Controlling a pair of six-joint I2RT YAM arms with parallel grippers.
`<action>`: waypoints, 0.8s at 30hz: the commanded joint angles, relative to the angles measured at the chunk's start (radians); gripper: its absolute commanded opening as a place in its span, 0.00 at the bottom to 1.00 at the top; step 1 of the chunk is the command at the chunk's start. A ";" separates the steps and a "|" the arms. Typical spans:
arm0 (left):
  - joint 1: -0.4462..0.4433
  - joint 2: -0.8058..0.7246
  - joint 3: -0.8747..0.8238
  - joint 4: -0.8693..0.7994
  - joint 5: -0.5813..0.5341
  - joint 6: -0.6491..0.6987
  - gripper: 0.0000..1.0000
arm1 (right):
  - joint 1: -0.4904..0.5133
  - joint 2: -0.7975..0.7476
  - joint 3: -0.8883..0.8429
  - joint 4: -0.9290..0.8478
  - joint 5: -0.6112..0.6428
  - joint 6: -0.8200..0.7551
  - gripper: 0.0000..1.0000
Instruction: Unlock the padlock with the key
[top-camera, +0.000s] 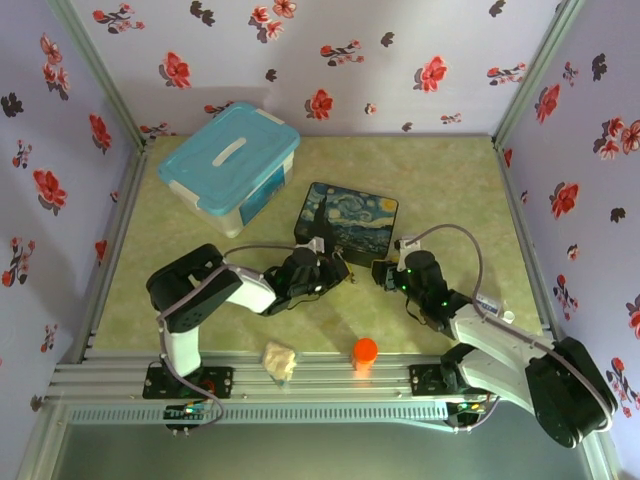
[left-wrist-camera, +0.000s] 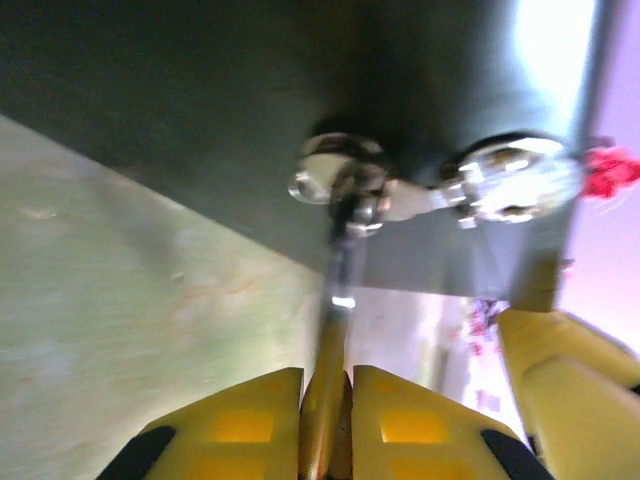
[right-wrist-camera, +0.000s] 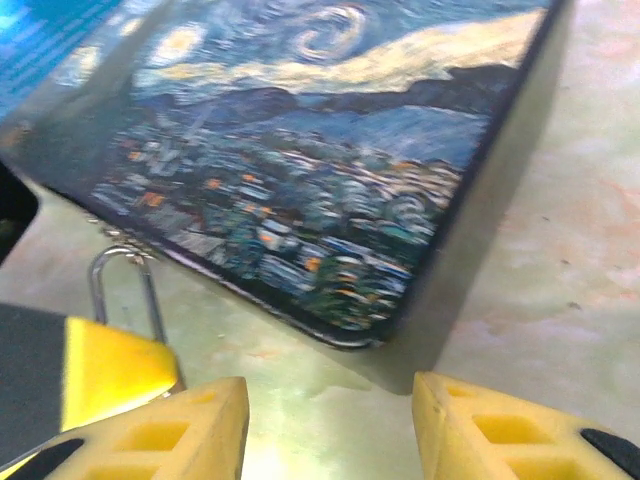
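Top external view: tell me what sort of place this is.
Probably a staged robot test booth: flower-papered walls box in a green tabletop, and an aluminium rail carries the left arm and right arm.

Shiny metal padlock (left-wrist-camera: 325, 400), glossy painted box (right-wrist-camera: 300, 170)

Top camera: above and behind me, looking down on the whole table (top-camera: 450, 190). Both my wrist cameras: low, close against the painted box (right-wrist-camera: 300, 150), shared with top view.
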 joint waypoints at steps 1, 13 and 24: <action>0.011 -0.066 0.042 -0.209 0.029 0.146 0.00 | -0.008 0.027 0.032 -0.007 0.070 0.031 0.46; 0.039 -0.135 0.253 -0.949 -0.089 0.507 0.01 | -0.007 -0.006 0.025 -0.043 0.107 0.030 0.45; -0.014 -0.040 0.428 -1.239 -0.275 0.630 0.08 | -0.008 -0.028 0.024 -0.066 0.120 0.017 0.45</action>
